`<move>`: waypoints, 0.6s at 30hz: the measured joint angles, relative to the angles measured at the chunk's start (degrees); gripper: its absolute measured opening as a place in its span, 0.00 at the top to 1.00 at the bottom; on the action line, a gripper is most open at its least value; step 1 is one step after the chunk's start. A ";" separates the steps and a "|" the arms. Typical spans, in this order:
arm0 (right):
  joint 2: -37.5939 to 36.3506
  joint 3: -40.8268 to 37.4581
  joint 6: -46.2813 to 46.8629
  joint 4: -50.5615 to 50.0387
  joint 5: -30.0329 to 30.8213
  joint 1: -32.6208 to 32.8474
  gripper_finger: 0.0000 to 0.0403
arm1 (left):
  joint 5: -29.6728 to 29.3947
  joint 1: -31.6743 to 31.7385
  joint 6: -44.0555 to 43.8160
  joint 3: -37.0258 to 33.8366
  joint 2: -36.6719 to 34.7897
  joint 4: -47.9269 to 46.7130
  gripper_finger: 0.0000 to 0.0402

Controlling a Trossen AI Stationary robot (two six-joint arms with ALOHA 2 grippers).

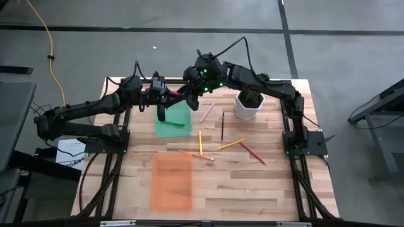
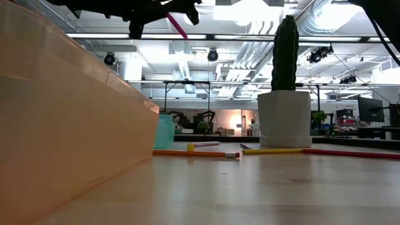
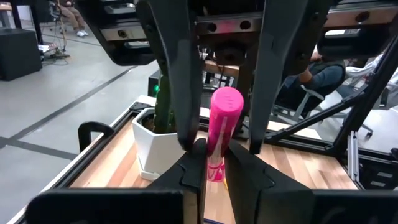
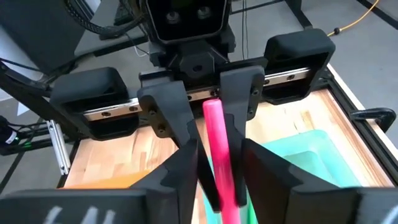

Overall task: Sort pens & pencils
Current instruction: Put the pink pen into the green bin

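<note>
A magenta pen [image 1: 177,93] hangs in the air over the green tray [image 1: 165,129], between my two grippers, which face each other. My left gripper [image 3: 215,163] is shut on it. My right gripper [image 4: 225,177] is open, with a finger on either side of the pen's other end and a narrow gap to each. A green pen [image 1: 178,123] lies in the green tray. A pale pen [image 1: 207,112] and several pencils, such as the yellow [image 1: 200,144], dark [image 1: 222,126] and red [image 1: 252,153] ones, lie flat on the table. My left gripper pinches the magenta pen between its two fingers near one end [image 3: 216,167]. The fingers come about level from the table's left. The pen sticks out forward past the fingertips, slightly tilted, and is lifted clear above the green tray. Its free end [image 3: 226,102] lies between the right gripper's fingers.
An orange tray [image 1: 172,183] stands near the table's front edge, left of centre. A white pot with a cactus [image 1: 248,104] stands at the far right, close to my right arm. Bare wood shows at the front right.
</note>
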 joint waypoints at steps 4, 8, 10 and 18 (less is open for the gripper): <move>0.00 0.00 0.04 0.63 0.00 0.00 0.68 | 0.01 0.00 0.00 0.00 0.00 -0.17 0.90; 0.01 0.00 0.45 2.19 -0.02 0.00 0.67 | -0.01 -0.02 0.00 0.00 0.00 -0.39 0.90; 0.00 0.00 0.86 3.17 -0.02 -0.01 0.67 | -0.26 -0.02 0.00 0.00 0.00 -0.91 0.90; -0.03 1.20 1.27 6.90 -0.04 -0.33 0.67 | -0.73 -0.02 1.49 0.00 0.03 -7.01 0.90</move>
